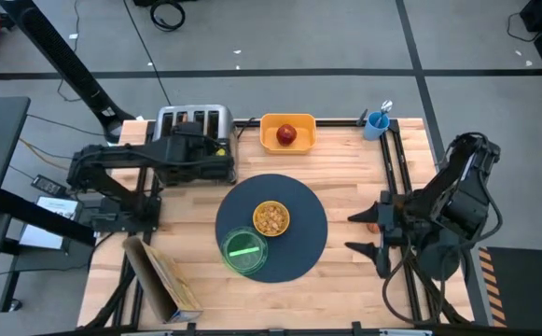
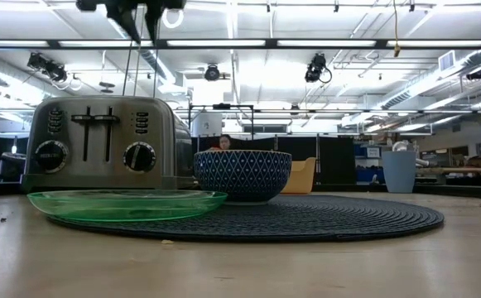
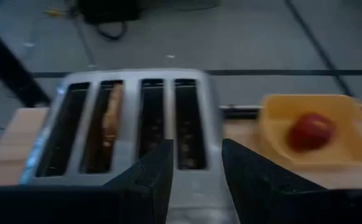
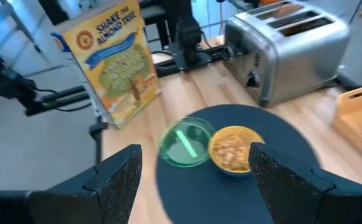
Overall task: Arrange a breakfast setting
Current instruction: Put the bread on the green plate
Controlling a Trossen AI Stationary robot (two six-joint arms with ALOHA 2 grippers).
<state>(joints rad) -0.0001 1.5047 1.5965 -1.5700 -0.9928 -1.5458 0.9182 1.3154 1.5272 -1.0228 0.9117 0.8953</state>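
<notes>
The dark round mat (image 1: 298,245) lies mid-table. On it sit a bowl of cereal (image 1: 271,218), blue-patterned outside (image 2: 242,175), and a green plate (image 1: 244,251). A brown toast slice (image 3: 111,117) stands in one slot of the silver toaster (image 1: 191,124). My left gripper (image 3: 196,171) hovers open above the toaster's near edge (image 1: 199,140). The red apple (image 1: 287,135) rests in a yellow tub (image 1: 287,121). My right gripper (image 1: 356,232) stands open by the mat's right side, pointing at the bowl (image 4: 233,148).
A cereal box (image 1: 163,280) stands near the table's front left corner. At the back right, a blue cup (image 1: 377,123) holds a spoon. The arm frames border the table's left and right sides.
</notes>
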